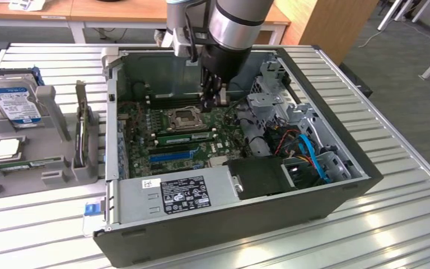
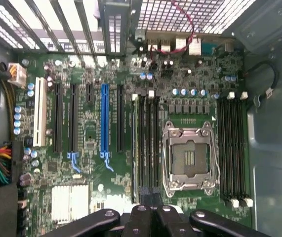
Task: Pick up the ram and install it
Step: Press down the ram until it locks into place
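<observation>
Open desktop computer case [image 1: 275, 213] lying on its side on a slatted metal worktop [image 1: 394, 224], motherboard [image 1: 200, 131] exposed.

Hidden or unclear: the arm [image 1: 234, 25] is cut off at the frame's 12 o'clock edge and covers the back wall of the case. In the wrist view the fingertips are partly cropped at 6 o'clock.

Hand [image 2: 150, 200]: reaches straight down into the case, fingers pressed together, tips just above the memory slots [image 2: 148, 143] beside the empty CPU socket [image 2: 189, 157].

Ram [image 1: 185, 134]: a green stick seated in a slot at 6 o'clock of the socket in the exterior view; in the wrist view it appears edge-on, hard to make out.

Other items: power supply [image 1: 177, 196] at the case's 6 o'clock; hard drive [image 1: 9, 101], processor chip [image 1: 4, 148] and an upright card [image 1: 84, 134] in a grey holder [image 1: 51, 168] at 9 o'clock.
</observation>
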Available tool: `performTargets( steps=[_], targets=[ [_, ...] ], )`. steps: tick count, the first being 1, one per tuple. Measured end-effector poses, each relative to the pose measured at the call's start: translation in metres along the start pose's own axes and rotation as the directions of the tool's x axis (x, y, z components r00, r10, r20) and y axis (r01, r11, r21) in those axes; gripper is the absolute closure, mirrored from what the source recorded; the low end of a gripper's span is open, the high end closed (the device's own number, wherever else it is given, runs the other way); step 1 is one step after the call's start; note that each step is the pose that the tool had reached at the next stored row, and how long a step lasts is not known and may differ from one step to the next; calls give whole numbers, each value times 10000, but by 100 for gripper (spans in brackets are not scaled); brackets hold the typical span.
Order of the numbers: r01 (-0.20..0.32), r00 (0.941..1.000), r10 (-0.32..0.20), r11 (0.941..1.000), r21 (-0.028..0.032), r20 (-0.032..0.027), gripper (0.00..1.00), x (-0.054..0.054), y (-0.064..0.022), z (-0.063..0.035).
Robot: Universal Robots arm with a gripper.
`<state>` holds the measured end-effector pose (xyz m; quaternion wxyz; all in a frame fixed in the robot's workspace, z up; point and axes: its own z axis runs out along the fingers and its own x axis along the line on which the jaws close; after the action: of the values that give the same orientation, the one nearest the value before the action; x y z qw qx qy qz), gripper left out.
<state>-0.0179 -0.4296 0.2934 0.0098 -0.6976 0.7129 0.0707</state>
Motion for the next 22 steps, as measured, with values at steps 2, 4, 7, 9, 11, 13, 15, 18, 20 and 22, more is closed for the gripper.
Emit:
performTargets(
  steps=[2,4,7,9,11,13,15,18,20,22],
  targets=[
    [65,10000,-65,9998,175,-1,90,0,0,0],
    [123,9999,-123,9993,341,-2,90,0,4,1],
    [132,9999,-131,9993,355,-5,90,-2,6,0],
    [135,9999,-135,9993,355,-4,90,-2,-19,-2],
    [144,9999,-144,9993,351,1,90,-4,-75,-6],
    [151,9999,-151,9993,347,4,90,-5,-111,-9],
    [153,9999,-153,9993,347,5,90,-5,-111,-9],
    [153,9999,-153,9993,347,4,90,-4,-112,-5],
    [153,9999,-153,9993,346,3,90,-1,-114,23],
    [153,9999,-153,9993,346,4,90,3,-117,59]
  ],
)
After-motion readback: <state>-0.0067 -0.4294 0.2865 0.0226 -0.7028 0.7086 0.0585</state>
